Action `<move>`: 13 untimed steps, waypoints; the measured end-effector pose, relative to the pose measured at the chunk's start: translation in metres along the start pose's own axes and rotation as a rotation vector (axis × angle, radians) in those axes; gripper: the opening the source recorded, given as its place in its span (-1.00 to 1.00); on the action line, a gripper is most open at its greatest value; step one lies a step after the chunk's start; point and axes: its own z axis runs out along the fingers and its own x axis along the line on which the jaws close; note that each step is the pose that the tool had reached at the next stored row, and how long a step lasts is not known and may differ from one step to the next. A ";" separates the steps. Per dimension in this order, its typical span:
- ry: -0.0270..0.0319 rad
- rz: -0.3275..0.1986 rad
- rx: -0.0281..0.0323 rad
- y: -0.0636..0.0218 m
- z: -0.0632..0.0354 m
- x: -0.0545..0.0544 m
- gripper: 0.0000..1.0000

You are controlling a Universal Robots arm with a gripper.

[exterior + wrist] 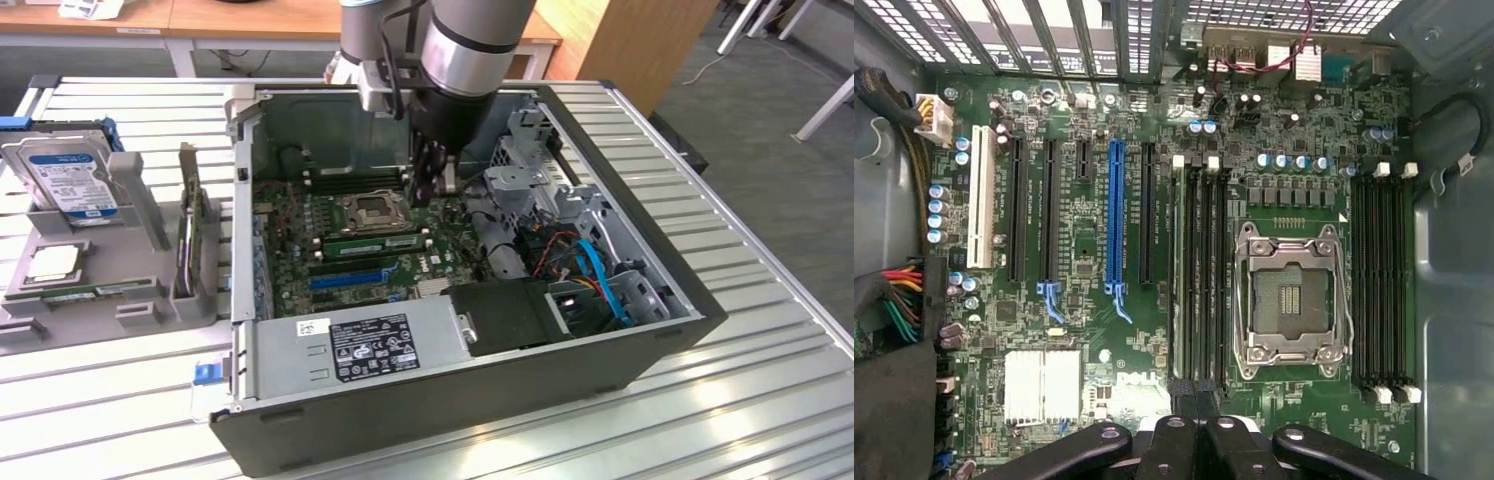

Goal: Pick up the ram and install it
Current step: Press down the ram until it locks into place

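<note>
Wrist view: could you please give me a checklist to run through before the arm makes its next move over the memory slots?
1. Gripper shut, nothing gripped between its fingers: ok.
2. Ram standing edge-on in a slot beside the CPU socket: ok.
3. Ram pushed fully home, end latches closed: cannot tell.
4. Gripper in contact with the Ram: cannot tell.
5. Neighbouring memory slots unobstructed: ok.
6. Power cables clear of the slots: ok.
</note>
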 end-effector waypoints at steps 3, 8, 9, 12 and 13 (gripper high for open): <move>0.0000 0.000 0.0000 -0.0002 0.0025 0.000 -0.80; -0.0001 0.000 0.0000 -0.0004 0.0063 0.001 -0.80; 0.0000 0.000 0.0001 -0.0004 0.0070 0.001 -0.80; 0.0000 0.000 0.0001 -0.0006 0.0089 0.001 -0.80; 0.0000 0.000 0.0000 -0.0006 0.0095 0.001 -0.80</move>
